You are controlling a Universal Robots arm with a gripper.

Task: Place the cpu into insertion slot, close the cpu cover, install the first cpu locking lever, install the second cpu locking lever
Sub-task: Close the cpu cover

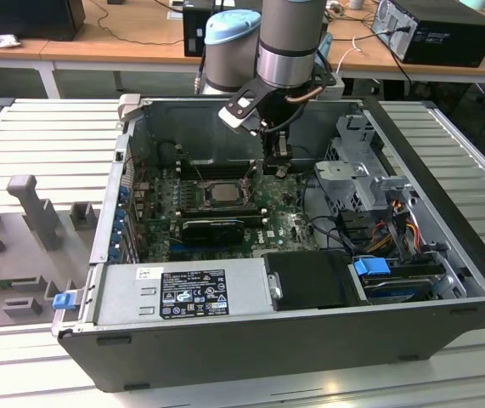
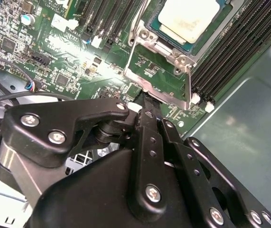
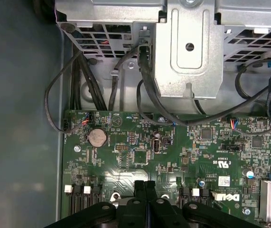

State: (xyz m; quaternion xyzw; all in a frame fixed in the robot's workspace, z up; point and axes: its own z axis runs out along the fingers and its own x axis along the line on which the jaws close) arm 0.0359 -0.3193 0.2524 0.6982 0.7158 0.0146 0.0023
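Note:
The cpu, a pale silvery square, lies seated in the insertion slot on the green board, and shows in the exterior view as cpu. The cpu cover, a thin silver frame, stands swung up off the socket, with green board showing through its window. My gripper is shut, and its black fingertips meet at the cover's free edge. I cannot tell whether they pinch the edge or only touch it. In the exterior view the gripper hangs just to that view's right of the socket. In the first wrist view the gripper points at the board.
Long black memory slots flank the socket. A metal drive cage with black cables stands to the exterior view's right. The power supply lies along the case's near side. A grey fixture tray sits outside the case.

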